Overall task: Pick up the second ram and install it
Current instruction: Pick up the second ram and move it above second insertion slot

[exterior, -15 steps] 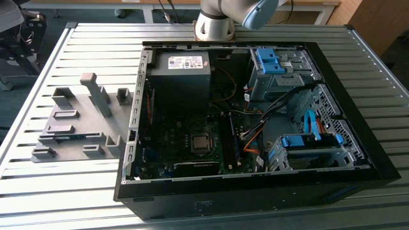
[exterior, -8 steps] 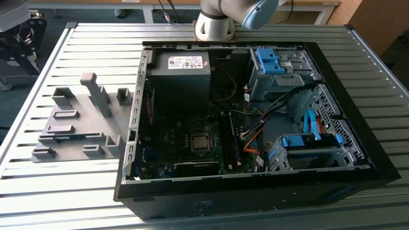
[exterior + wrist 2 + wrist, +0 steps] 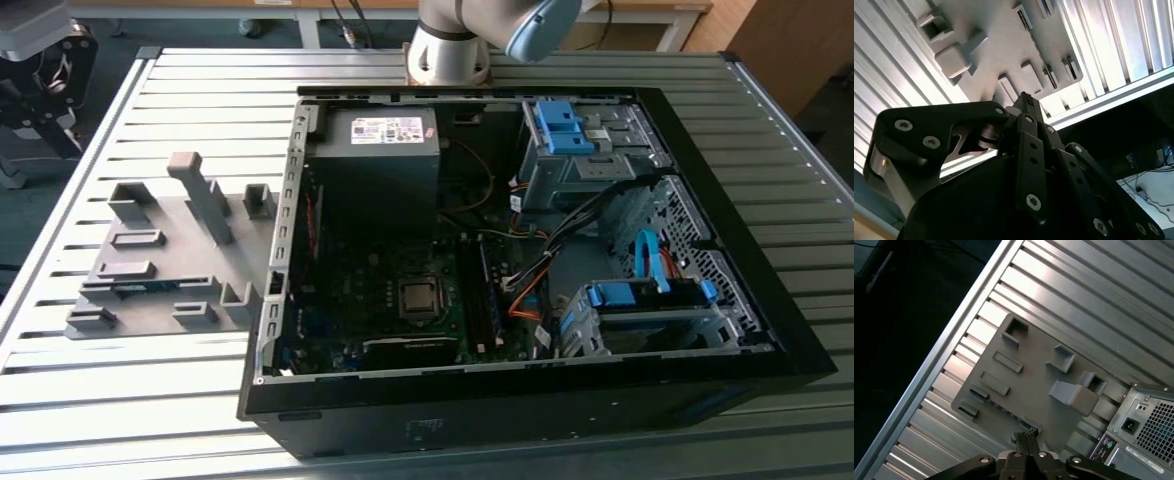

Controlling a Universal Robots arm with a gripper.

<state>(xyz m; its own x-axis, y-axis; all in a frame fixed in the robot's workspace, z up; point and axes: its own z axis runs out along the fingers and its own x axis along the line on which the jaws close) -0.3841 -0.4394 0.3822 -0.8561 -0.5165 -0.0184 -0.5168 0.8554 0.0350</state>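
The second ram (image 3: 142, 285) is a thin green-blue strip lying low between grey blocks on the grey holder plate (image 3: 160, 310), at the exterior view's left beside the open computer case (image 3: 534, 250). In the first wrist view the ram (image 3: 1011, 414) is a thin dotted line along the plate's edge. My gripper (image 3: 1026, 439) hangs well above it with its two black fingers pressed together and nothing between them. The second wrist view shows the same shut fingertips (image 3: 1024, 98) over the holder plate (image 3: 989, 20).
The case lies on its side on a slatted metal table (image 3: 747, 90), motherboard (image 3: 400, 300) exposed, blue drive cages (image 3: 641, 300) at the exterior view's right. Tall grey blocks (image 3: 200, 190) rise from the holder plate. The arm's base (image 3: 447, 50) stands behind the case.
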